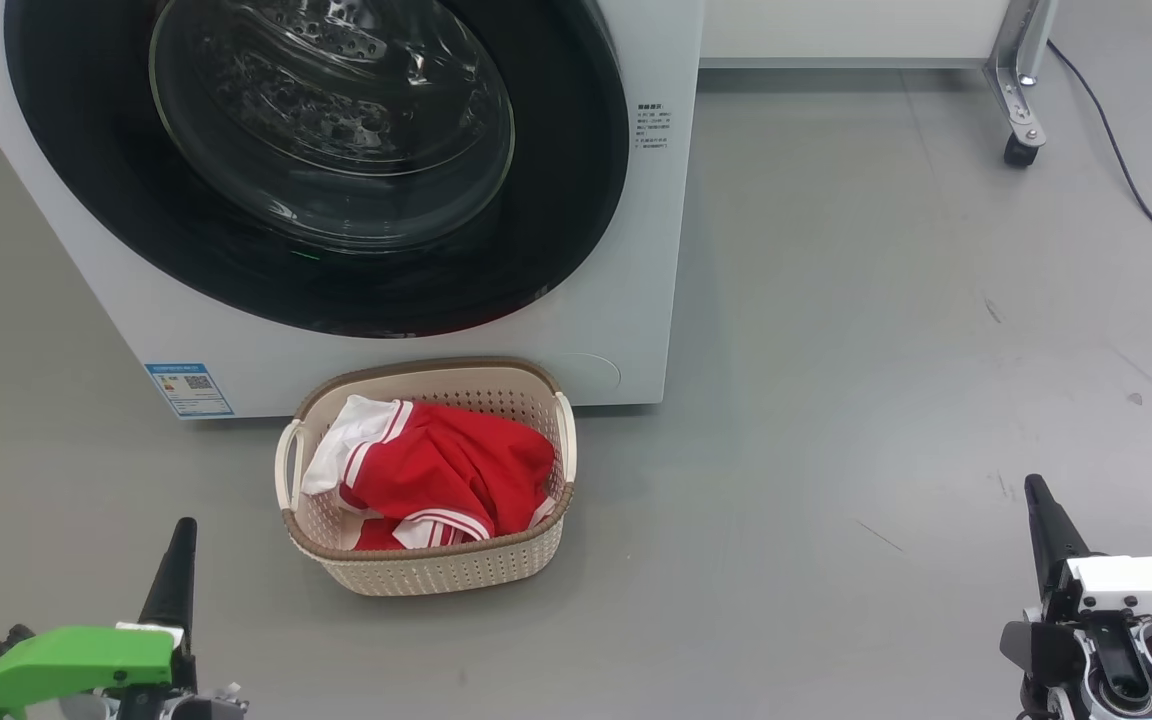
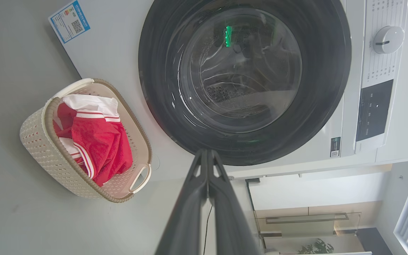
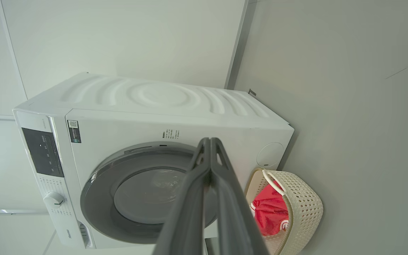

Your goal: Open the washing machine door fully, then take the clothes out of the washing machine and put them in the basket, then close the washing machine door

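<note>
The white washing machine stands ahead with its round black-rimmed door shut flat against the front; the steel drum shows through the glass bowl. The cream basket sits on the floor right before it, holding the red and white clothes. In the left wrist view the door, basket and clothes appear rotated. My left gripper is low at the left, shut and empty. My right gripper is low at the right, also shut and empty, far from the machine.
Grey floor spreads to the right of the washer. A metal frame leg on a caster stands at the back right, with a dark cable trailing across the floor. A blue label marks the washer's lower left front.
</note>
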Controlling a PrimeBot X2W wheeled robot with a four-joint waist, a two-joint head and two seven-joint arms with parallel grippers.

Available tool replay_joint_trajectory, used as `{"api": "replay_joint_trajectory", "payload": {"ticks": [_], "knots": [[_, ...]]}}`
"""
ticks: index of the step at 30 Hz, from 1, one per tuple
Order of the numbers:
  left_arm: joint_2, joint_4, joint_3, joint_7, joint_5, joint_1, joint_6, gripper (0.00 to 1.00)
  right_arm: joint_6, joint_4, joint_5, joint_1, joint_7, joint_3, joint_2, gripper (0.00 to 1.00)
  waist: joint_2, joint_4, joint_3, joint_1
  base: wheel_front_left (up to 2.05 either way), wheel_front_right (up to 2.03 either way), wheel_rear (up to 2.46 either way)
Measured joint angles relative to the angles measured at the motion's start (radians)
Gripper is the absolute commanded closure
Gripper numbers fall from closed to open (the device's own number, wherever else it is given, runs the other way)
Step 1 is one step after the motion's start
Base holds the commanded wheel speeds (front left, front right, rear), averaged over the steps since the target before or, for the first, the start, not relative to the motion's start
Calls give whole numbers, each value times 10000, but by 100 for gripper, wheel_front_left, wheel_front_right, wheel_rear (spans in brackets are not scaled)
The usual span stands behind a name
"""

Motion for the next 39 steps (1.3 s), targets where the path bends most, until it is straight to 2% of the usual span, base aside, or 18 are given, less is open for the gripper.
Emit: {"api": "replay_joint_trajectory", "payload": {"ticks": [8,39], "knots": [[-12,-40,192,244,-794,-18,0,100,81,67,1003,-155,242,-127,0,100,0,-26,-11,0,0,0,0],[-15,-48,245,268,-815,-90,0,100,81,77,1032,-175,284,-138,0,100,0,-25,-10,0,0,0,0]]}}
